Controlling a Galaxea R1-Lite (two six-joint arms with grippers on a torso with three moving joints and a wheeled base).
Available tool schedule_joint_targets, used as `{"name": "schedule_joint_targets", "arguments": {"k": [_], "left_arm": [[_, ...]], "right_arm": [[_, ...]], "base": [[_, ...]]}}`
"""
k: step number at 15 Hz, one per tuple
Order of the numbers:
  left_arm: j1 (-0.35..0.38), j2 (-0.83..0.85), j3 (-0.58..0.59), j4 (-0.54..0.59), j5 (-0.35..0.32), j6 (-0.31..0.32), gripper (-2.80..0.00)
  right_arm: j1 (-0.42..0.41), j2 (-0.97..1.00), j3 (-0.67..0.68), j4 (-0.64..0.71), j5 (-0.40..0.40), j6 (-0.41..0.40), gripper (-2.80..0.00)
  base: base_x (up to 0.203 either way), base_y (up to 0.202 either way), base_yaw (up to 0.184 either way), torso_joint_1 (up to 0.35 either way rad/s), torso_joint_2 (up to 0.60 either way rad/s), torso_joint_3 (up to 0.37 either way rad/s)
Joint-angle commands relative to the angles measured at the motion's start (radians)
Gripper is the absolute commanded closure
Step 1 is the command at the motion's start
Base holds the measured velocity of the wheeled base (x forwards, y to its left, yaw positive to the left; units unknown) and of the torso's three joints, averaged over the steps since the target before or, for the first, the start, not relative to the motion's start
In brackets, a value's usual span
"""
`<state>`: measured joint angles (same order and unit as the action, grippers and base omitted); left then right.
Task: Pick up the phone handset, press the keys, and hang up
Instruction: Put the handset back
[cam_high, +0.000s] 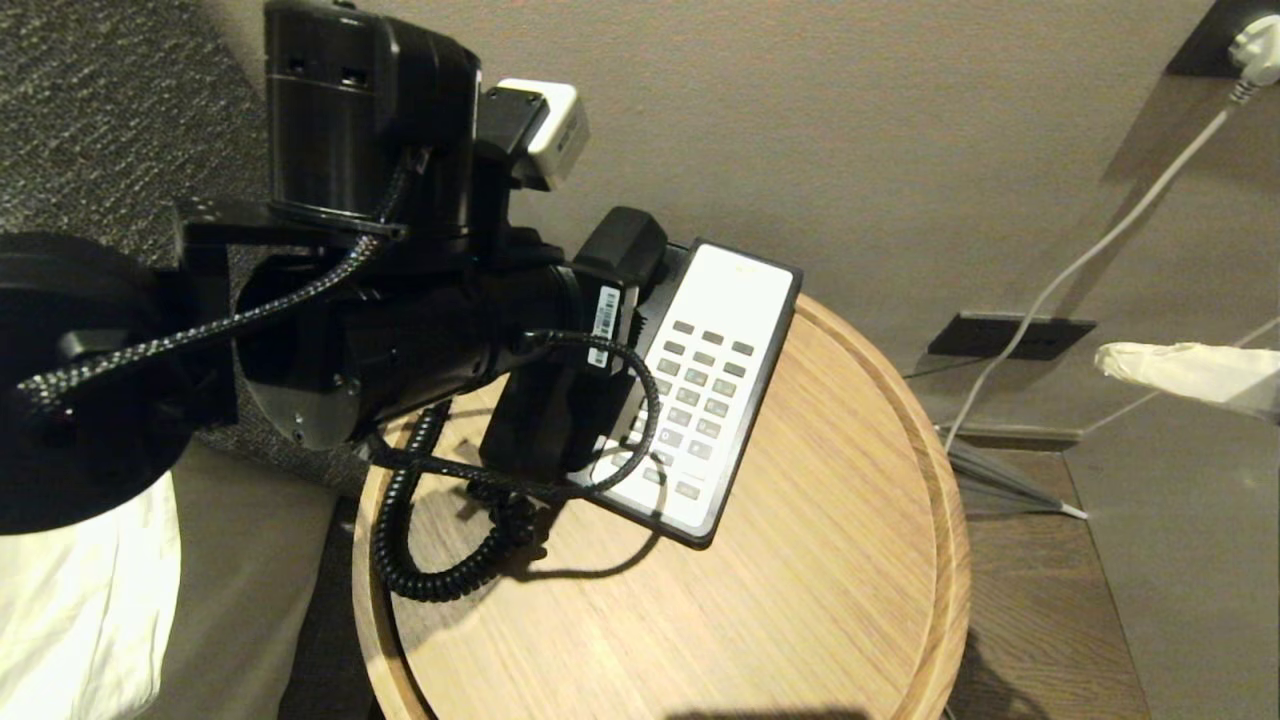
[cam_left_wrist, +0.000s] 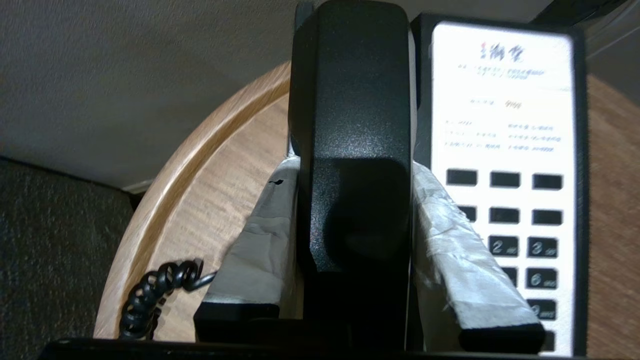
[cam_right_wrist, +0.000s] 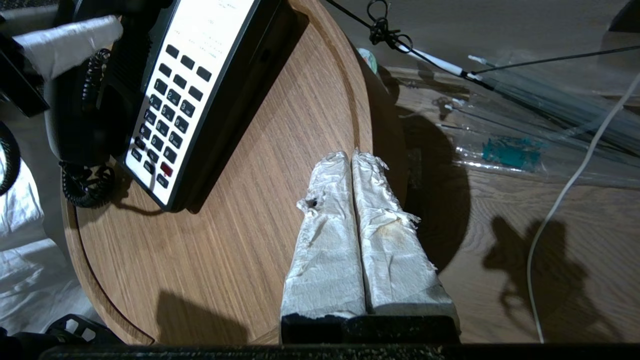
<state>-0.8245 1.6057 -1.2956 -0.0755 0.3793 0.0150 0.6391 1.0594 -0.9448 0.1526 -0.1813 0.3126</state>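
The phone handset (cam_left_wrist: 357, 125) is black and is held off its cradle at the left side of the phone base (cam_high: 735, 290), whose white face carries the keys (cam_high: 700, 400). My left gripper (cam_left_wrist: 355, 167) reaches over it from the left, and its white-wrapped fingers (cam_left_wrist: 265, 235) press against both long sides of the handset. In the head view my left arm hides most of the handset; only its far end (cam_high: 620, 245) shows. The coiled cord (cam_high: 400, 540) loops on the table. My right gripper (cam_right_wrist: 350, 155) hangs shut and empty over the table's right edge.
The phone stands on a round wooden table (cam_high: 800, 600) with a raised rim, close to the wall. White bedding (cam_high: 80, 620) lies to the left. A white cable (cam_high: 1080, 260) runs from a plug down the wall on the right, and clear plastic wrapping (cam_right_wrist: 510, 150) lies on the floor.
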Motion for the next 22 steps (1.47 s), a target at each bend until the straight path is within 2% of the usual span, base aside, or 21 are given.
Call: {"name": "schedule_joint_targets", "arguments": {"k": [1,16,22], "left_arm": [[-0.001,0.012,-0.028,0.002,0.002,0.002,0.0],[-0.001,0.095,-0.048,-0.003,0.001,0.002,0.0],[0.022,0.117,-0.048,-0.007,-0.002,0.0,0.0]], "right_arm": [[0.001,0.002,0.003,0.001,-0.001,0.002,0.0],[0.001,-0.006,0.003,-0.001,-0.001,0.003,0.0],[0.001,-0.013,0.009,0.001,-0.001,0.003,0.0]], "base": [[0.0,0.0,0.0,0.0,0.0,0.0],[0.0,0.0,0.0,0.0,0.0,0.0],[0.0,0.0,0.0,0.0,0.0,0.0]]}}
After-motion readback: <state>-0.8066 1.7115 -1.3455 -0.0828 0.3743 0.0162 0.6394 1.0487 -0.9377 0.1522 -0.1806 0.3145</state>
